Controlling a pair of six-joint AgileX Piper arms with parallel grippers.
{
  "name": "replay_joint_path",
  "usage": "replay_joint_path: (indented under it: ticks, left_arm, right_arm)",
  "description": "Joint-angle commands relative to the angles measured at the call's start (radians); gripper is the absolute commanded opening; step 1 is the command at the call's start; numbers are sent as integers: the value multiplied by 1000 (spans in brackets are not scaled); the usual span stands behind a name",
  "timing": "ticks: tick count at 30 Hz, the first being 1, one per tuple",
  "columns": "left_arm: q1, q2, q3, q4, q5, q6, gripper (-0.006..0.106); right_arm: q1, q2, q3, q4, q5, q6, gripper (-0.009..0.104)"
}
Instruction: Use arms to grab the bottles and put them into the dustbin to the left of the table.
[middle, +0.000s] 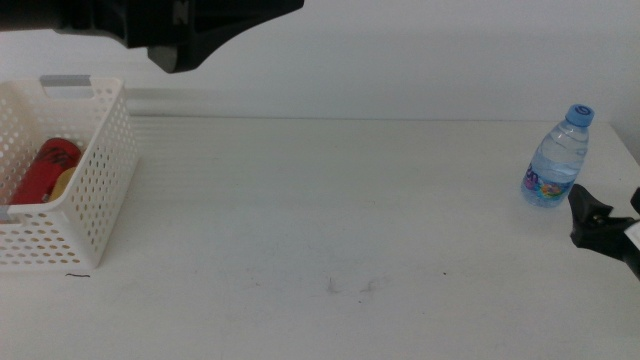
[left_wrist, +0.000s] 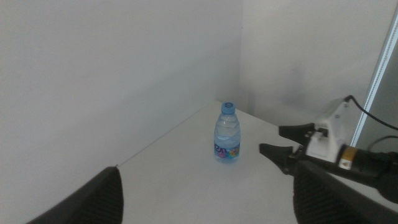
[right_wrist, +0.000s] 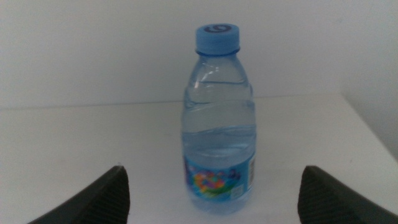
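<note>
The clear water bottle (middle: 555, 158) with a blue cap stands upright near the table's (middle: 330, 220) far right corner. My right gripper (middle: 578, 214) is open just in front of it, not touching. In the right wrist view the bottle (right_wrist: 217, 124) stands centred ahead of the open right gripper (right_wrist: 213, 171). The left arm (middle: 170, 25) hangs blurred high above the white dustbin (middle: 100, 190) at the left. My left gripper (left_wrist: 206, 177) is open and holds nothing; its view shows the bottle (left_wrist: 227, 134) far off. Inside the dustbin lie the red can (middle: 45, 170) and a partly hidden yellowish bottle (middle: 62, 183).
A white wall runs behind the table. The table's right edge passes close beside the water bottle. In the left wrist view the right arm's white housing (left_wrist: 326, 134) and a black cable (left_wrist: 373, 118) show to one side of the bottle.
</note>
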Motion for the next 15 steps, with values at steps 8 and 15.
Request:
replay_joint_path:
  ticks: [8,15]
  left_arm:
    - [-1,-5,2,1,-13,0,94]
    - [-1,-5,2,1,-13,-2,94]
  right_arm:
    - [-3,246,-241,27,-16,-145,87]
    - [-4,409,-429,55,5,-152,87]
